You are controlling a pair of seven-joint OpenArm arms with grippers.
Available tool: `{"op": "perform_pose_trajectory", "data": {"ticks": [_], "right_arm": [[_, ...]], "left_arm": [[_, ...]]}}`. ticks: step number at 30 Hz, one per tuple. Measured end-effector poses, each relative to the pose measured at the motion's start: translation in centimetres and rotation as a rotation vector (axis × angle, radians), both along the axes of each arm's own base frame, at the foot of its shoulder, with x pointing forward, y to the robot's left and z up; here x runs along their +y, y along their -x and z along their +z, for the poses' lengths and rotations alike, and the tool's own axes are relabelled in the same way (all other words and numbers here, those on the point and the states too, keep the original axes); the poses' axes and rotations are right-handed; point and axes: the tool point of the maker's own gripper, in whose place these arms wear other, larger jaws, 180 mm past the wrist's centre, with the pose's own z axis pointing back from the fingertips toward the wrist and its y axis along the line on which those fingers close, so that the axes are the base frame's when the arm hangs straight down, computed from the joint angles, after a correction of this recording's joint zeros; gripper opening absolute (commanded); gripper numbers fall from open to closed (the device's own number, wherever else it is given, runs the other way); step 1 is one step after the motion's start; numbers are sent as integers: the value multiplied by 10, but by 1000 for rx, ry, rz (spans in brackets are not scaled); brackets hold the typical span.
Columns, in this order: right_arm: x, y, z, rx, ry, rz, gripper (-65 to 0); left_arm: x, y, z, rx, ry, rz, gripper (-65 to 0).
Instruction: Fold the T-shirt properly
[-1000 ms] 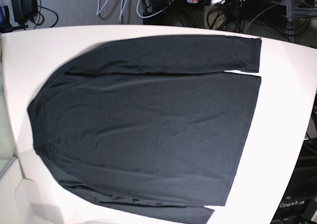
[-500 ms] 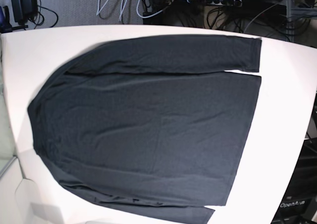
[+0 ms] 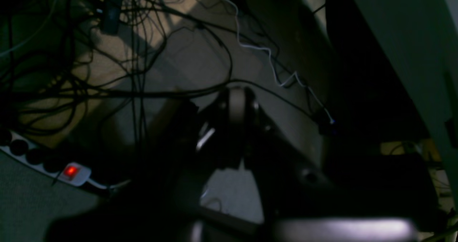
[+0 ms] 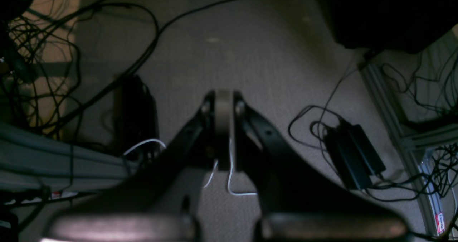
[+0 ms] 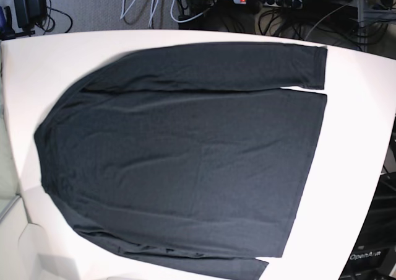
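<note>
Lying flat and unfolded across the white table (image 5: pixel 359 137), the plain charcoal-black long-sleeved knit T-shirt (image 5: pixel 185 156) risks bunching if the left gripper (image 3: pixel 237 107) and right gripper (image 4: pixel 224 109), both clenched empty off-table, pinch only one layer.

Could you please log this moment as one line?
T-shirt: flat, unfolded on table | left hand: shut, empty | right hand: shut, empty

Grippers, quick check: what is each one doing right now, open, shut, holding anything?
Left gripper: shut, holding nothing, over floor cables.
Right gripper: shut, holding nothing, over the floor.
</note>
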Motion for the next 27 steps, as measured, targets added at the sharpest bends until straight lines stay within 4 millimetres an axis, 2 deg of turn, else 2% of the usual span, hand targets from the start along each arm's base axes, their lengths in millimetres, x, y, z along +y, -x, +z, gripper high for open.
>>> {"op": "perform_pose_trajectory", "data": {"ticks": [2, 6, 14, 22, 27], "right_arm": [[0, 0, 0, 0, 0, 0, -650], [0, 1, 0, 3, 0, 0, -650], [0, 1, 0, 2, 0, 0, -650], [0, 2, 0, 4, 0, 0, -650], [0, 4, -9, 52, -11, -8, -650]], "left_arm": [[-3, 4, -6, 39, 11, -41, -650], [6, 5, -5, 36, -6, -29, -650], [3, 6, -6, 41, -1, -36, -650], [10, 9, -18, 112, -1, -101, -650], [7, 9, -18, 114, 3, -108, -650]]}}
